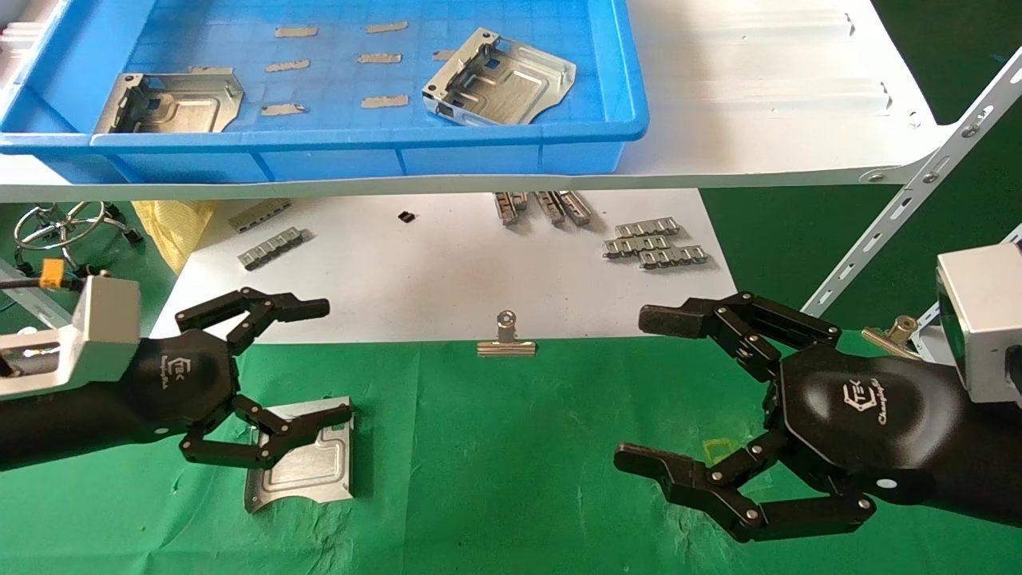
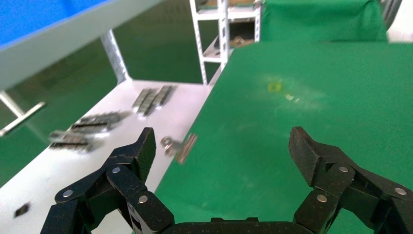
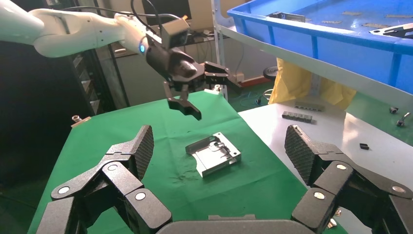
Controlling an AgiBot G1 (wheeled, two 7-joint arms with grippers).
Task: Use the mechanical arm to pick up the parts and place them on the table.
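Note:
One silver bracket (image 1: 307, 463) lies flat on the green cloth table (image 1: 495, 479); it also shows in the right wrist view (image 3: 214, 155). My left gripper (image 1: 331, 359) is open and empty, raised above the bracket's far edge, apart from it; in the head view its lower finger overlaps the bracket. It also shows in the right wrist view (image 3: 214, 97). The left wrist view shows its jaws (image 2: 224, 146) wide with only cloth between. Two more brackets (image 1: 172, 102) (image 1: 499, 80) lie in the blue bin (image 1: 367, 152). My right gripper (image 1: 636, 389) is open and empty over the cloth at the right.
The bin stands on a white shelf board (image 1: 758, 96) above a white sheet (image 1: 447, 279). A silver binder clip (image 1: 506, 339) sits at the sheet's front edge. Small ridged strips (image 1: 655, 243) lie on the sheet. A shelf brace (image 1: 902, 208) slants at the right. A yellow outline (image 1: 718, 449) marks the cloth.

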